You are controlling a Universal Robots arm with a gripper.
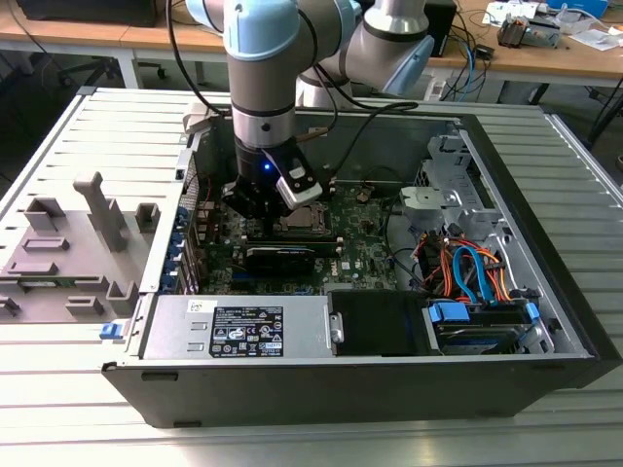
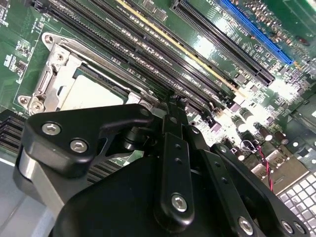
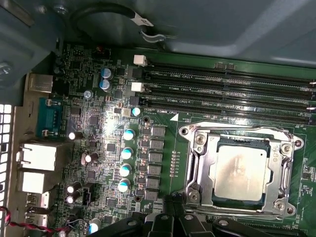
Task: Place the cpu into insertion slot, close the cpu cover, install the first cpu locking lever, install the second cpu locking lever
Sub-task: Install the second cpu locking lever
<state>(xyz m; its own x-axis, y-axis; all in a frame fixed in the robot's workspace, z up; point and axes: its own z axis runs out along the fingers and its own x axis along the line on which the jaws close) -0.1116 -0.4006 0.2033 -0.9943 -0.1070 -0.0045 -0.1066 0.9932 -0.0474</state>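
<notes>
First wrist view: the small square cpu with pale silver-grey metal top (image 3: 240, 174) sits in its socket on the green motherboard (image 3: 163, 128), the thin silvery metal cpu cover frame (image 3: 239, 170) closed around it. The black gripper (image 3: 170, 219) is just beside the socket; its fingers are closed, holding nothing.

Open computer case (image 1: 545, 321) on a slatted table (image 1: 58, 399)

Inside lie a green motherboard (image 3: 163, 123), black memory slots (image 3: 232, 84), a labelled power supply (image 1: 243, 326) and orange and blue cables (image 1: 472, 272); grey fixtures (image 1: 73, 243) stand beside the case.
</notes>
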